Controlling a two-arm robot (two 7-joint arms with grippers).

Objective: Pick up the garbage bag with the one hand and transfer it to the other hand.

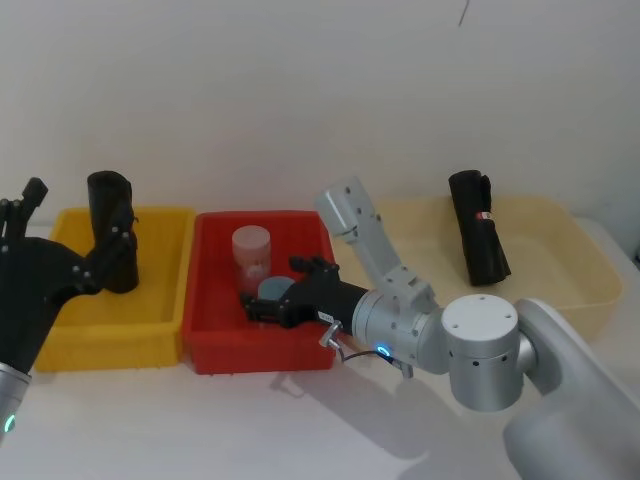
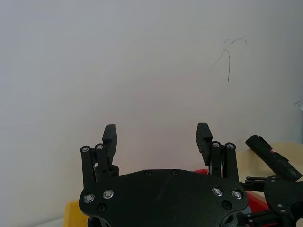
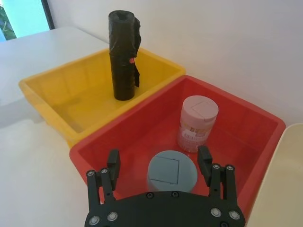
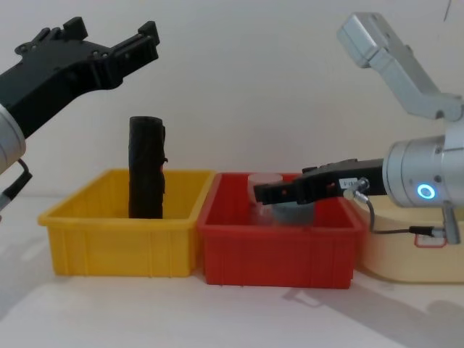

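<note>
Bag upright in the bin at frame left, both pincers empty

The garbage bag point(image 4: 146, 167) stands on end in the yellow bin point(image 4: 109, 217), probably so jaws can close round its side. The left pincer point(image 2: 157, 135) is spread, angled high at the chest view's upper left. The right pincer point(image 3: 160, 161), also spread, reaches level over the red bin point(image 4: 275, 250), straddling a grey-lidded jar point(image 3: 171, 172).

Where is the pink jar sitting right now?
The pink jar stands upright in the red bin, middle of the head view, just behind the grey jar that the right gripper brackets.
</note>
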